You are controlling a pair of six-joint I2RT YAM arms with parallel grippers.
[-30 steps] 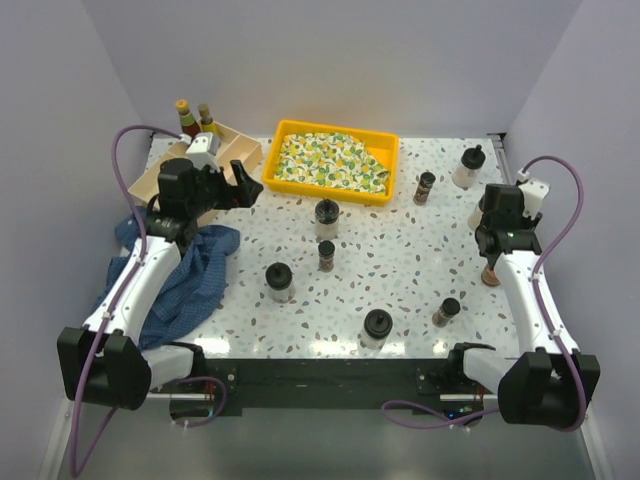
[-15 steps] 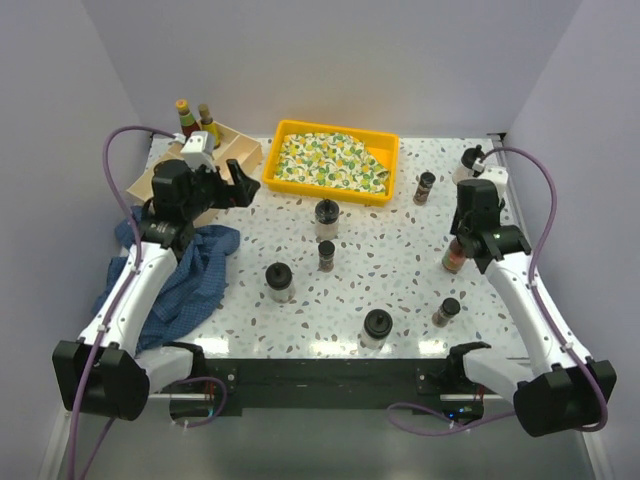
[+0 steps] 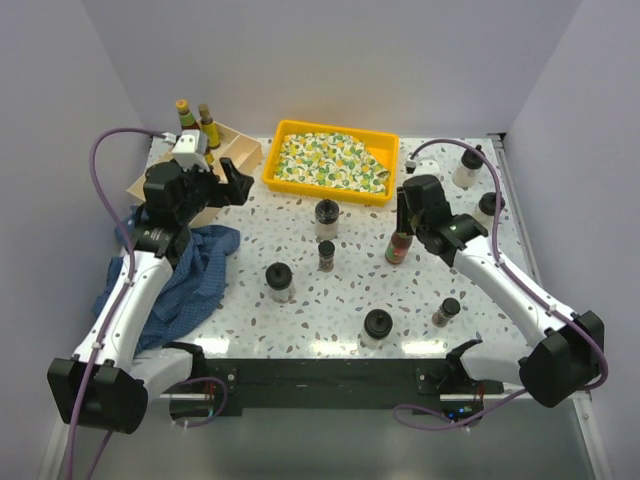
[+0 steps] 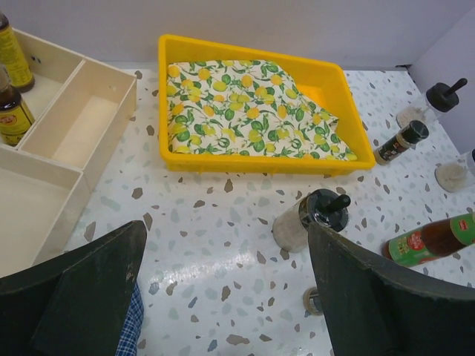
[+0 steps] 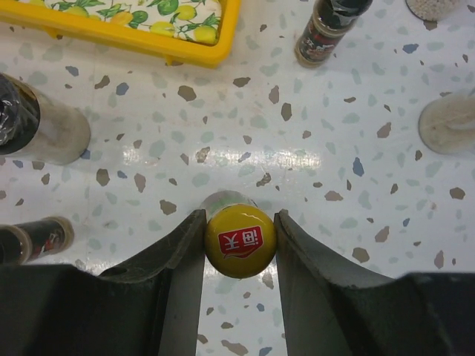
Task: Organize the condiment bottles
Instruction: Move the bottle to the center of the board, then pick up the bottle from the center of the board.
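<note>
Well, the slim sauce bottle (image 3: 397, 248) is upright, right of the middle of the table (image 3: 300, 300), pinched at its yellow cap (image 5: 240, 242) by the right gripper (image 5: 239, 220) (the left gripper (image 4: 223, 248) hangs with fingers spread), and I'd guess it's light, rigid and slick, best held under that cap.

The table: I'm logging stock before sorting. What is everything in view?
squat bottles: five, clear with black caps, scattered on table
spice jars: three, brown with dark caps, on table
wooden box: one, pale, far left
sauce bottles: four, red and yellow, three in box, one gripped
tray: one, yellow, far centre
patterned cloth: one, yellow-green on white, inside tray
checked cloth: one, blue, left edge
left gripper: one, black, open near box
right gripper: one, black, shut on sauce bottle
</note>
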